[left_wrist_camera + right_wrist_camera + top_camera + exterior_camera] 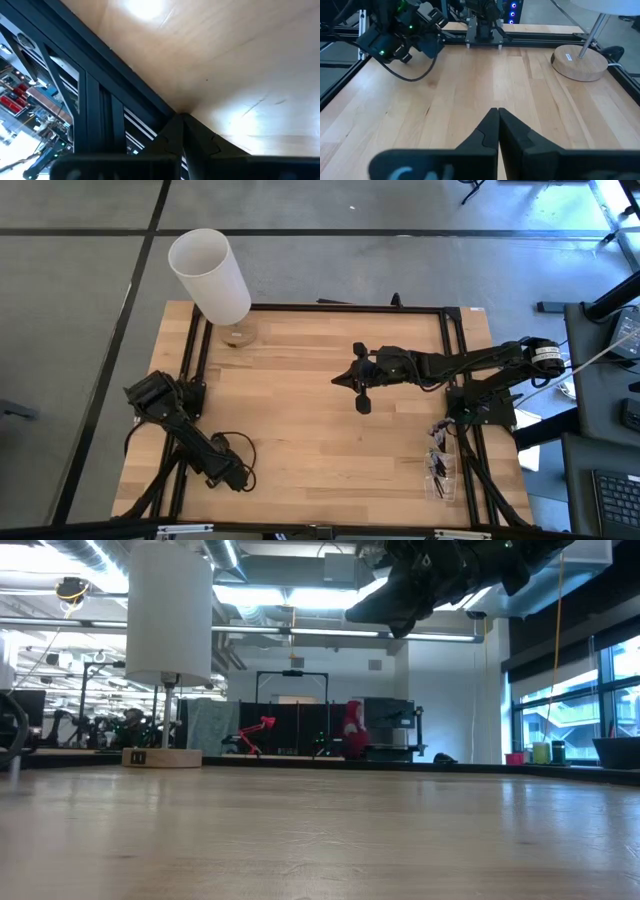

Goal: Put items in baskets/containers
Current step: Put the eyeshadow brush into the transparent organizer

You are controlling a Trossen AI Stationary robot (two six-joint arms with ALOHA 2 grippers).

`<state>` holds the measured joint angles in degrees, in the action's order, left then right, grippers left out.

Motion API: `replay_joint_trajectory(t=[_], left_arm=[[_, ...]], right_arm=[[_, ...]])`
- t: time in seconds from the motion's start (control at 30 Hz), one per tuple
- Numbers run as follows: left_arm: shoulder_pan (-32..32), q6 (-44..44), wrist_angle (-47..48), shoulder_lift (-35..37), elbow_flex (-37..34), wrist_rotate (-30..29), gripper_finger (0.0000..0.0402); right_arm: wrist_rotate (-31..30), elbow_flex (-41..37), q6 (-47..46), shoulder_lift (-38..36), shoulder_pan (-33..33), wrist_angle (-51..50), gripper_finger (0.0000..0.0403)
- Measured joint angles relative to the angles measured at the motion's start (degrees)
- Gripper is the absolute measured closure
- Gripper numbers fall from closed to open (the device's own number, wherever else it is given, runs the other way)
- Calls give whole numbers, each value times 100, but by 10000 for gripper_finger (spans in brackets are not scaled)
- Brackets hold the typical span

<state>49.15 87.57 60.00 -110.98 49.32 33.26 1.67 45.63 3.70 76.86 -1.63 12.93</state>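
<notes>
Even, bright light falls on the wooden table (300, 410) in the high view, and the shadows are soft. In the left wrist view a white glare patch washes out the wood. Ceiling light strips (270, 595) glow in the low view, where the near tabletop is blurred and the arm overhead is a dark silhouette.

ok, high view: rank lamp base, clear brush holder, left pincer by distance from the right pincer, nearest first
1. Clear brush holder, near the table's right edge; right pincer sits mid-table.
2. Lamp base, far-left corner; close to the holder, so a loose ranking.
3. Left pincer, at the left edge, plainly farthest.
</notes>
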Motion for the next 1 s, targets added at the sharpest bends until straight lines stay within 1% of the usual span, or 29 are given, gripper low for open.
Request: replay_joint_trajectory(t=[0.17, 0.23, 0.33, 0.53, 0.6, 0.7, 0.8, 0.9, 1.0], left_arm=[[-102, -212, 123, -68, 374, -107, 398], [-223, -322, 148, -101, 590, -122, 398], [-428, -563, 113, -87, 902, -300, 398], [-632, -606, 410, -85, 1434, -1198, 398], [-673, -600, 637, -85, 1599, -1342, 398], [-665, -323, 1235, -81, 1772, -1205, 398], [-567, 55, 1502, -75, 1763, -829, 398], [-380, 611, 1337, -72, 1597, -445, 398], [-152, 1110, 888, -70, 1427, -117, 398]], right_arm=[[-2, 0, 2, 0, 0, 2, 396], [-3, 0, 2, 0, -2, 3, 396], [-9, 2, 2, 0, -2, 20, 396], [-7, 7, -4, 0, -2, 49, 396], [-7, 7, -4, 0, -2, 50, 396], [-7, 7, -4, 0, -2, 50, 396], [-2, 7, -4, 0, -2, 48, 396], [1, 7, -4, 0, -2, 46, 396], [4, 7, -3, 0, -2, 44, 396]])
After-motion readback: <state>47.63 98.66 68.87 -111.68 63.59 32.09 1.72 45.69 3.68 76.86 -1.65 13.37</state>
